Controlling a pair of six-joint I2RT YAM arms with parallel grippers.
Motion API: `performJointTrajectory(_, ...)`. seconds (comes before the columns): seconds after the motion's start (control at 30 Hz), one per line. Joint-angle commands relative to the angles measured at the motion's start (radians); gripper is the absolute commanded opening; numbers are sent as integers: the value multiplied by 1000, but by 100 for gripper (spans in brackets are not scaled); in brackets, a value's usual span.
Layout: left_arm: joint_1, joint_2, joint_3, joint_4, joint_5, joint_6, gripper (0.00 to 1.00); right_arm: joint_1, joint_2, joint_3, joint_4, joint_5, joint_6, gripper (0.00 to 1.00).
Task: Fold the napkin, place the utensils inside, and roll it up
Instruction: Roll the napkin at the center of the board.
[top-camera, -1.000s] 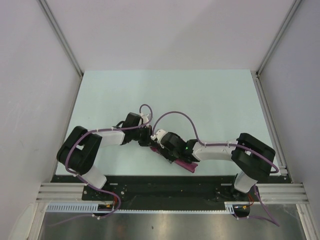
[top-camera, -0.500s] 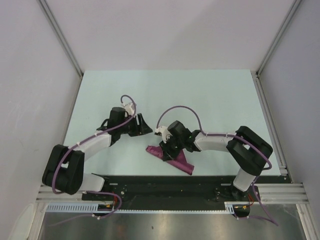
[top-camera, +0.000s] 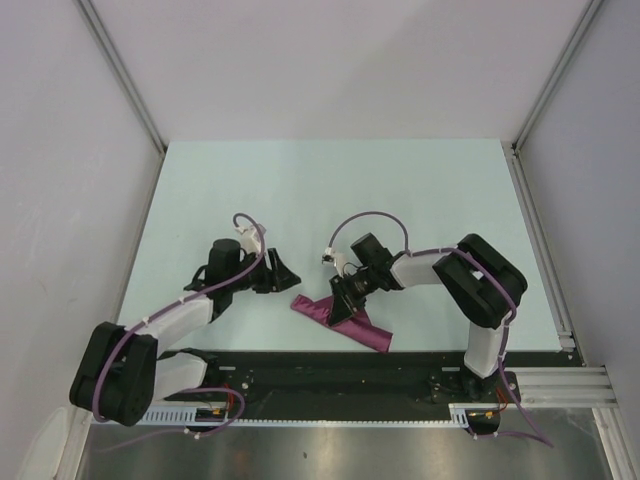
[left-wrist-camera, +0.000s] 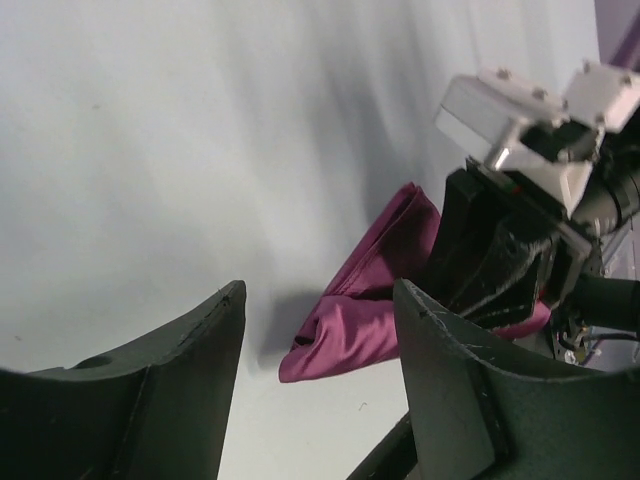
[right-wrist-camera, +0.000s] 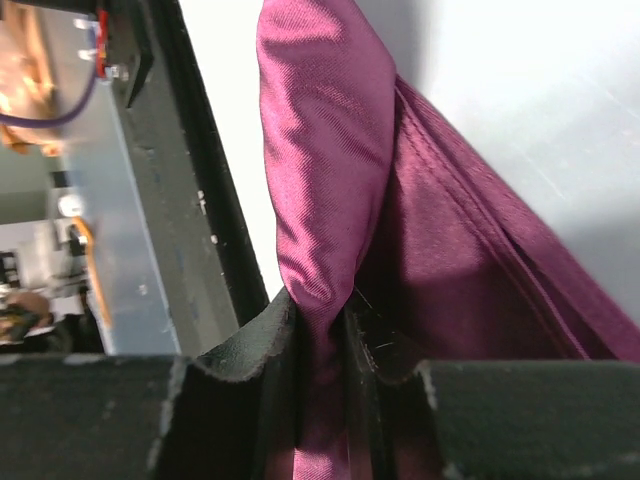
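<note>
Pulled back to its own side over the last second, left gripper (top-camera: 283, 274) stands wide open and empty, while right gripper (top-camera: 344, 302) has narrowed to a pinch on a fold of the one maroon napkin (top-camera: 368, 330) — a bundle near the table's (top-camera: 420, 200) near edge, its long axis running far-left to near-right. Right arm sits on it; left waits near its far-left end. No utensil shows.

Pale green flat tabletop (top-camera: 400, 190) occupies the centre of the frame. White panel walls (top-camera: 330, 60) enclose it at the top, left and right, and meet at slanted aluminium corner posts (top-camera: 122, 75). A black mounting plate (top-camera: 330, 368) runs along the lower edge, with a ribbed aluminium rail (top-camera: 560, 385) at its ends. A brushed metal sheet (top-camera: 330, 450) lies at the bottom.
</note>
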Motion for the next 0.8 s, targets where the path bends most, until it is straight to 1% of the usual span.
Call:
performJointTrajectory(0.0, -14, -17, -47, 127, 84, -5, 65, -40, 55, -24, 4, -104, 11, 21)
performJointTrajectory(0.1, -45, 17, -50, 155, 87, -3, 65, -57, 81, -22, 4, -128, 5, 20)
performJointTrajectory(0.13, -53, 26, -48, 161, 86, -2, 65, -62, 84, -21, 36, -131, 4, 20)
performJointTrajectory(0.27, -76, 91, -42, 196, 80, -8, 64, -73, 101, -26, 50, -147, 7, 20)
performJointTrajectory(0.6, -123, 201, -31, 207, 73, -34, 58, -94, 130, -26, 81, -153, 13, 20)
performJointTrajectory(0.63, -133, 209, -33, 218, 76, -37, 56, -96, 135, -24, 81, -151, 13, 20)
performJointTrajectory(0.67, -137, 216, -33, 221, 78, -40, 48, -97, 139, -22, 82, -150, 11, 20)
performJointTrajectory(0.73, -143, 235, -24, 209, 67, -40, 37, -103, 138, -18, 81, -145, 11, 22)
performJointTrajectory(0.77, -143, 238, -19, 186, 63, -36, 26, -106, 129, -15, 76, -129, 11, 24)
